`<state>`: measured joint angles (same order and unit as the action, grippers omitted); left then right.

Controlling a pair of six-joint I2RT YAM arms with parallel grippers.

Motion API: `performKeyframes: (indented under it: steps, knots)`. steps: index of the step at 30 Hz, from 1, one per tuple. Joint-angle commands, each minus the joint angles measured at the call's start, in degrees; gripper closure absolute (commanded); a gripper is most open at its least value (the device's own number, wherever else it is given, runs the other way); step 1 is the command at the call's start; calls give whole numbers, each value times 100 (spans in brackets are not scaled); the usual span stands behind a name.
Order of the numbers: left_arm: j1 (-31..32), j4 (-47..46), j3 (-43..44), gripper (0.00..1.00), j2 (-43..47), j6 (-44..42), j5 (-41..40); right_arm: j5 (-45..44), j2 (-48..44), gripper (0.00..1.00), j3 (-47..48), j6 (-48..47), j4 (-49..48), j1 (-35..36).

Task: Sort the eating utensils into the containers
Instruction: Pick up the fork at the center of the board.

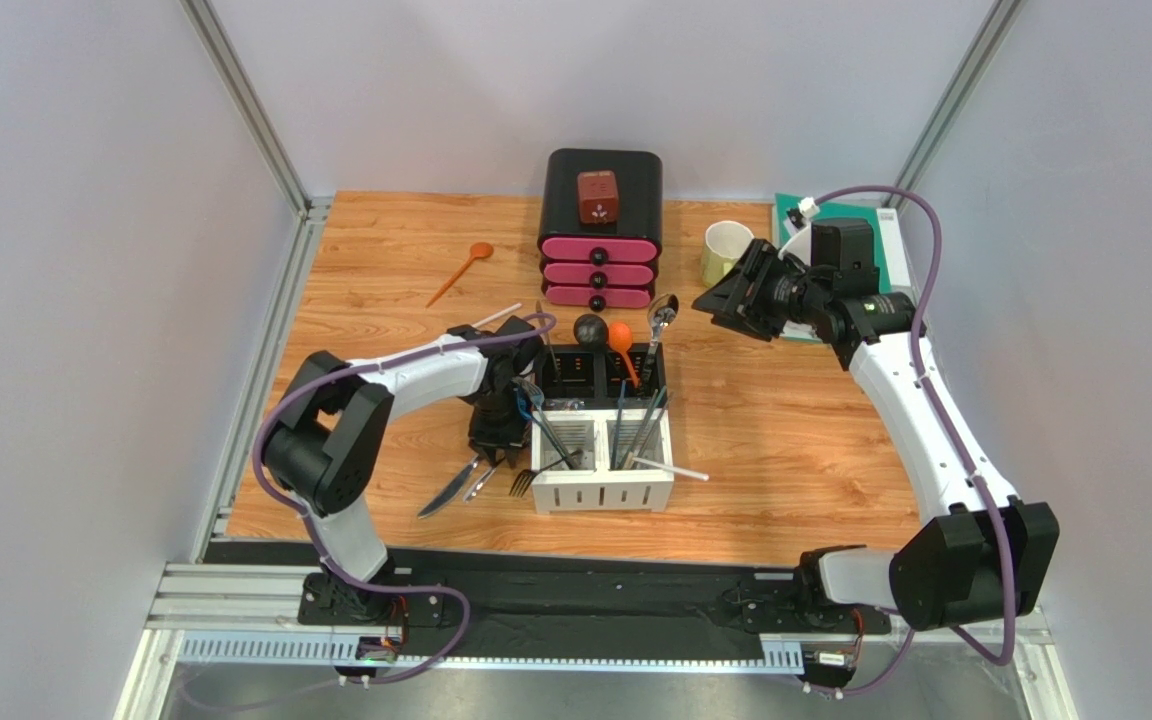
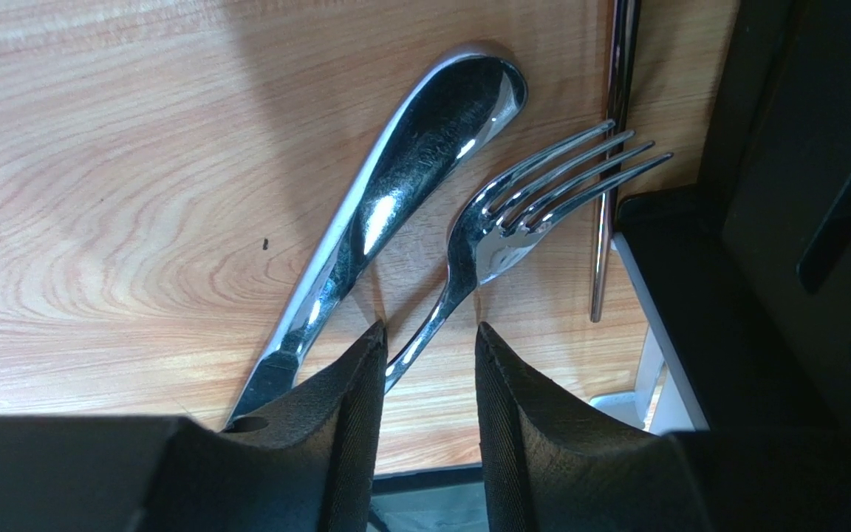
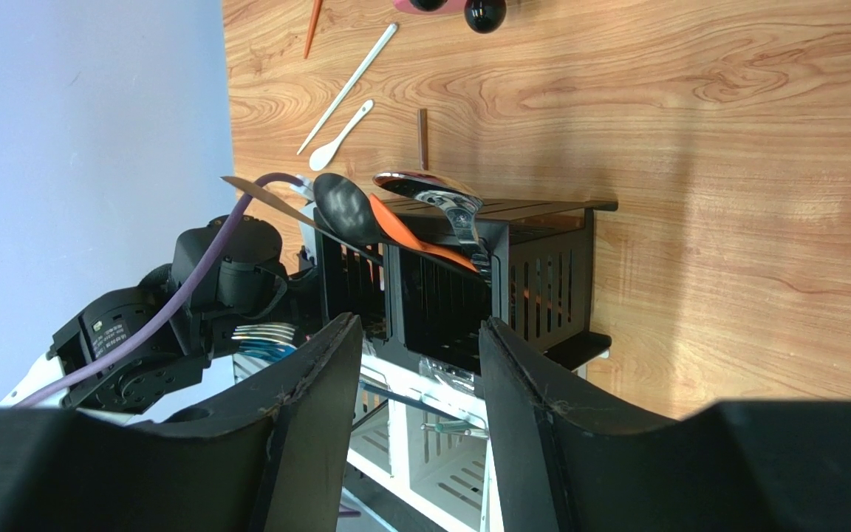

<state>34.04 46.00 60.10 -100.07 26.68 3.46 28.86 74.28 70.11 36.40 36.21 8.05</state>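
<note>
A silver fork [image 2: 530, 211] lies flat on the wooden table [image 1: 778, 435], just outside the four-compartment caddy [image 1: 605, 477], at about the caddy's 8 o'clock. A silver knife [image 2: 397, 188] lies close beside it on the side away from the caddy. The left gripper [image 2: 429, 330] hangs low over them, at the caddy's 9 o'clock. Its jaws are parted and straddle the fork's handle, which runs through the gap close to one pad, though whether it touches cannot be told. The caddy sits near the middle of the table, with its two black compartments toward 12 o'clock and its two white slotted ones toward 6. A black spoon [image 1: 590, 329], an orange spoon [image 1: 621, 339] and a metal spoon [image 1: 662, 315] lean out of the black side, and slim handles [image 1: 635, 428] stand in the white side. At the caddy's 11 o'clock, a white plastic spoon [image 3: 341, 135] lies on the wood, and a loose orange spoon [image 1: 462, 273] lies farther out. The black-and-pink drawer box [image 1: 600, 240] stands at 12 o'clock. A pale green mug [image 1: 725, 251] stands at 1 o'clock. The right gripper [image 3: 413, 333] hovers at about 2 o'clock, well apart from the caddy, with its jaws spread and nothing between them.
</note>
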Motion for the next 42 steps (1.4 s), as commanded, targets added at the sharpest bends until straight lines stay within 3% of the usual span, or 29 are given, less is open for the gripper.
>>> performKeyframes:
  steps: [1,4,6,9,17,27,35,42]
  knots:
    - [23,-258,55,63,-293,-84,-285,58,-160,51,-32,-10,-175,-32]
    - [41,-232,20,79,-285,-49,-267,58,-160,51,-23,-10,-175,-41]
    - [67,-197,-24,95,-259,-22,-250,49,-168,51,-23,-10,-175,-32]
    - [111,-144,-129,99,-188,-13,-154,41,-168,51,-23,-2,-175,-32]
    - [120,-135,-551,100,1005,-40,154,23,-142,51,-23,7,-175,-32]
    - [111,471,-490,100,2772,549,-679,40,-107,51,-32,51,-210,-32]
    - [15,858,-306,100,3283,1216,-1663,102,-116,51,-15,121,-228,-32]
    - [-214,1367,-7,100,3160,1410,-2060,120,-159,51,3,121,-210,-32]
